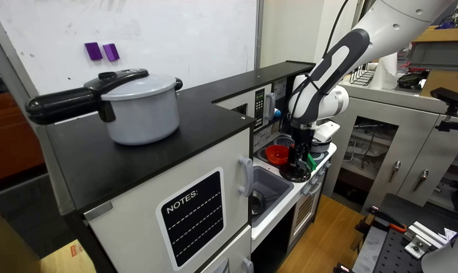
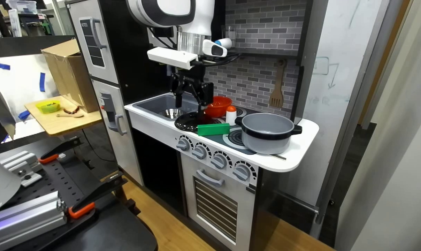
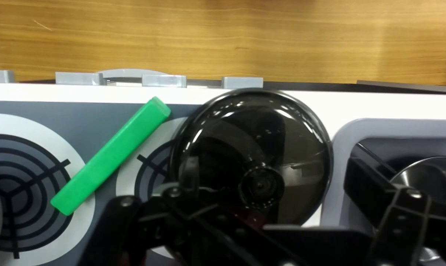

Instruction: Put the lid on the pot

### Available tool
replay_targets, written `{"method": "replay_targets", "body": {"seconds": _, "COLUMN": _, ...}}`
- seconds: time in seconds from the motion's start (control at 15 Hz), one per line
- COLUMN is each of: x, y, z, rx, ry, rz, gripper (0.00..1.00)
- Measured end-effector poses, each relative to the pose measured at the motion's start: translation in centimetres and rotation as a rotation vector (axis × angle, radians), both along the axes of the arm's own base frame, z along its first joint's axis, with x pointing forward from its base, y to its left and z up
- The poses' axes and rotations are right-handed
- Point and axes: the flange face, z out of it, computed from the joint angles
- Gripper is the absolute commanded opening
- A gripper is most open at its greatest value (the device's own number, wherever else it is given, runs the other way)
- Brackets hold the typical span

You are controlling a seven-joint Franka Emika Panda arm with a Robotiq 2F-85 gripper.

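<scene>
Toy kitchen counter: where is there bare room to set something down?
Bare: most of the front burner between the green block and the grey pot, and the white counter end past that pot. Crowded: around the black lid, with the gripper over it, the red bowl behind and the green block beside.

Wood-grained floor [image 1: 333, 227], grey cabinets [image 1: 413, 148], broad whiteboard [image 1: 168, 34]

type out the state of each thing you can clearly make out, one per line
fingers: open
pot: upright, uncovered
lid: off the pot, knob up
long-handled cooker: covered
red bowl: upright
orange-capped container: upright
green block: lying flat
spatula: hanging
fridge doors: shut
oven door: shut
</scene>
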Motion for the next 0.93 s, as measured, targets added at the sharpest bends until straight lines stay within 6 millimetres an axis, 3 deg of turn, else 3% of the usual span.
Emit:
{"method": "replay_targets", "body": {"seconds": 0.87, "x": 0.3, "y": 0.8, "z": -1.0, "rx": -0.011, "ry": 0.011, "rz": -0.031, "gripper": 1.00}}
{"method": "replay_targets", "body": {"seconds": 0.93, "x": 0.4, "y": 0.7, "z": -1.2, "rx": -0.015, "ry": 0.015, "rz": -0.037, "gripper": 0.75}}
